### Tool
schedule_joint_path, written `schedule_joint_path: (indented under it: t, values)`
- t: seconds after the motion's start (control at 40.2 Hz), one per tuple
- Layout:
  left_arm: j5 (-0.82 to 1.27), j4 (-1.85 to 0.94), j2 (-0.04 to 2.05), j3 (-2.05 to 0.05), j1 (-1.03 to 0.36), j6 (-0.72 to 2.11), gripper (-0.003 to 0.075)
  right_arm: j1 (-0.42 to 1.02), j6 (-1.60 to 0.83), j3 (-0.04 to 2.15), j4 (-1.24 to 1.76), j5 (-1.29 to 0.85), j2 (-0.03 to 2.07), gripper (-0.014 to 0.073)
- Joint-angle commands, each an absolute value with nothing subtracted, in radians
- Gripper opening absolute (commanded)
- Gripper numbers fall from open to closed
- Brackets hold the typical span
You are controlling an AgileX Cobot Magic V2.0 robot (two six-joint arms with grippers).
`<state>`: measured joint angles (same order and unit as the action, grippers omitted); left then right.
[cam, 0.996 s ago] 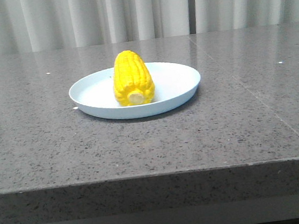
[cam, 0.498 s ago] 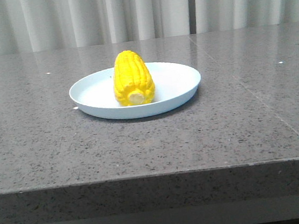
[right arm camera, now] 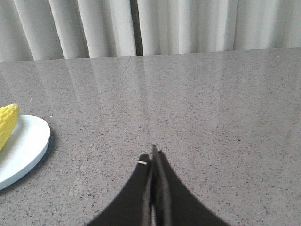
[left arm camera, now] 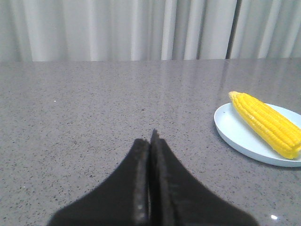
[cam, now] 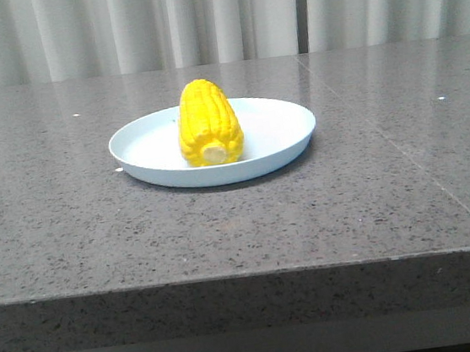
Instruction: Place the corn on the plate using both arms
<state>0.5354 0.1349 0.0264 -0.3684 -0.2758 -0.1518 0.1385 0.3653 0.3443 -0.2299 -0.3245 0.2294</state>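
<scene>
The yellow corn point(cam: 208, 124) lies on the pale blue-white plate point(cam: 277, 133) in the middle of the table, its pale stub end toward the camera. No arm shows in the front view. In the left wrist view my left gripper point(left arm camera: 151, 140) is shut and empty, with the corn point(left arm camera: 265, 122) and plate point(left arm camera: 235, 134) apart from it, off to one side. In the right wrist view my right gripper point(right arm camera: 153, 154) is shut and empty, and the plate point(right arm camera: 26, 146) and the corn's tip point(right arm camera: 7, 122) sit well away at the picture's edge.
The grey speckled stone table point(cam: 97, 234) has its front edge near the camera and a seam point(cam: 402, 153) running along its right part. Pale curtains point(cam: 217, 17) hang behind the table.
</scene>
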Motion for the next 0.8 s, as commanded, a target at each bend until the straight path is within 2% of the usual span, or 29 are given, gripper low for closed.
schedule_joint_path:
  t: [0.0, 0.199, 0.324, 0.473, 0.772]
  values:
    - [0.449, 0.141, 0.038, -0.393, -0.276, -0.16, -0.002, 0.133, 0.354, 0.369, -0.253, -0.24, 0.235, -0.0063]
    - [0.444, 0.141, 0.038, -0.393, -0.276, -0.16, -0.002, 0.133, 0.354, 0.369, -0.253, -0.24, 0.235, -0.0063]
    - [0.359, 0.132, 0.03, -0.352, -0.265, -0.105, -0.002, 0.133, 0.354, 0.369, -0.253, -0.24, 0.235, -0.0063]
    - [0.264, 0.057, -0.014, -0.284, -0.192, -0.026, -0.002, 0.133, 0.354, 0.369, -0.253, -0.24, 0.235, -0.0063]
    - [0.21, -0.006, -0.023, -0.118, -0.042, -0.026, -0.002, 0.133, 0.354, 0.369, -0.253, -0.24, 0.235, -0.0063]
